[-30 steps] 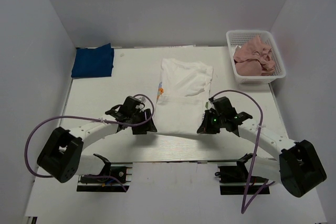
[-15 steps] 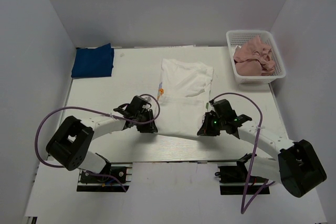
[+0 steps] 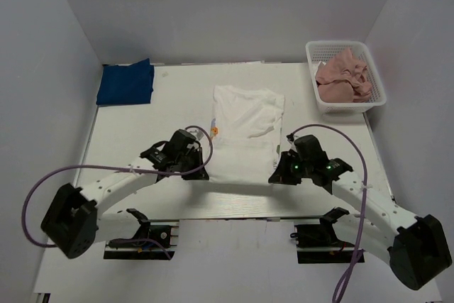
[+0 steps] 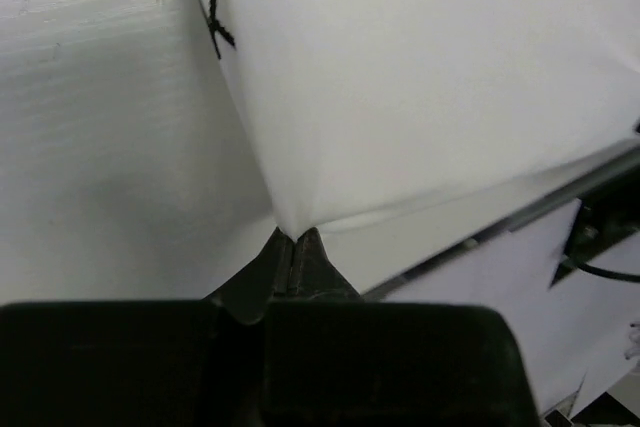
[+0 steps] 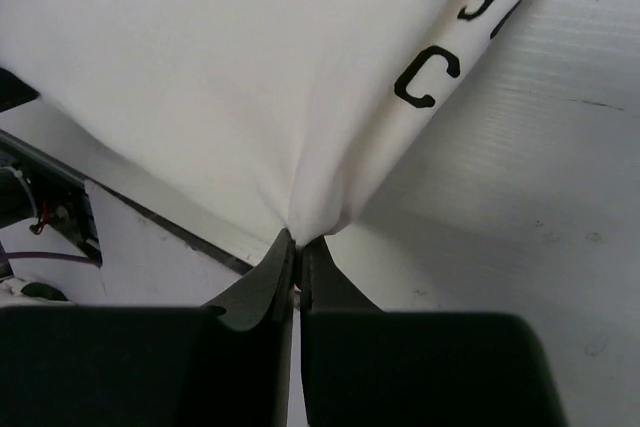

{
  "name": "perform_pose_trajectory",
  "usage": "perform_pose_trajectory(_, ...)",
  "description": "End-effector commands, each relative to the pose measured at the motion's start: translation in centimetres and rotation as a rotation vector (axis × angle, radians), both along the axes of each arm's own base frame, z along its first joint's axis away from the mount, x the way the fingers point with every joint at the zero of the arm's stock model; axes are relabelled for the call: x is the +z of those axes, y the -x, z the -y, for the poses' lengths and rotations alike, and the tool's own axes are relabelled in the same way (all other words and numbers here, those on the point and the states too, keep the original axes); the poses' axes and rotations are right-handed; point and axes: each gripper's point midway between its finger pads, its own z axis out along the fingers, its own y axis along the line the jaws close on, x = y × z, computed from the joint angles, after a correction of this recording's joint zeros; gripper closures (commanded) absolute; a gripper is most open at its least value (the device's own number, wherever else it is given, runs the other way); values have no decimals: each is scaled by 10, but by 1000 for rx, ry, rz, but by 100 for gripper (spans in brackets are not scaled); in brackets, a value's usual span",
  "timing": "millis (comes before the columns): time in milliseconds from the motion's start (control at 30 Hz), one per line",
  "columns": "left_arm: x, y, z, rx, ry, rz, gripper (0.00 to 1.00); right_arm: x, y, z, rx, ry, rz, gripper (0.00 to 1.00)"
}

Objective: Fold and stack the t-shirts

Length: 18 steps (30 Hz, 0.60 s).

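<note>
White t-shirt (image 3: 245, 129) lies in the middle of the table (image 3: 142, 140) with its near end lifted, narrowed into a long panel. We judge it light, limp and apt to sag or slip, so it is best taken at the two near hem corners, pinched deep enough that the thin cloth cannot slide out. That is where we have it: the left gripper (image 4: 292, 245) is clamped on the near left corner and the right gripper (image 5: 297, 245) on the near right one, each with a small peak of fabric drawn between its closed fingertips. Our wrist views show this bite plainly, plus black lettering along the right-hand fold and a small black mark on the left edge; from above, the wrists hide the fingertips. Only the top view gives us the whole layout: the blue t-shirt (image 3: 125, 81) laid as a neat rectangle at the far left corner, the pink t-shirt (image 3: 344, 76) crumpled in the basket (image 3: 352, 106) at far right, and wrinkles across the white cloth's far end.
</note>
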Motion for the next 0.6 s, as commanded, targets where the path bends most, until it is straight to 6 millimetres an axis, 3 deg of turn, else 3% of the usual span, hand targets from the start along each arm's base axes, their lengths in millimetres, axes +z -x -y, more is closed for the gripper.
perform_pose_trajectory(0,50,-3,-1,-1,48,99,100,31,-1,5,22,4,72,100)
perform_pose_trajectory(133,112,-39,4,81,93,280,100,70,-31,7,-39,27,196,100)
perform_pose_trajectory(233,141,-61,3,163,116,364,100,102,-59,8,-114,32,302,100)
perform_pose_trajectory(267,145,-73,-1,210,105,391,100,120,-69,6,-147,21,330,100)
perform_pose_trajectory(333,160,-92,-4,302,78,404,100,123,-90,20,-237,98,360,100)
perform_pose_trajectory(367,157,-100,-17,364,-1,406,100,140,-100,21,-268,95,400,100)
perform_pose_trajectory(400,161,-107,-17,380,-21,412,100,145,-104,21,-277,96,412,100)
perform_pose_trajectory(433,179,-119,-17,411,-24,449,100,141,-114,26,-310,134,407,100)
perform_pose_trajectory(467,172,-129,-13,416,-45,432,100,149,-122,30,-341,146,433,100)
perform_pose_trajectory(500,186,-138,-9,428,-31,455,100,158,-127,28,-347,134,445,100)
perform_pose_trajectory(567,188,-152,-7,429,-57,468,100,159,-140,30,-363,156,441,100)
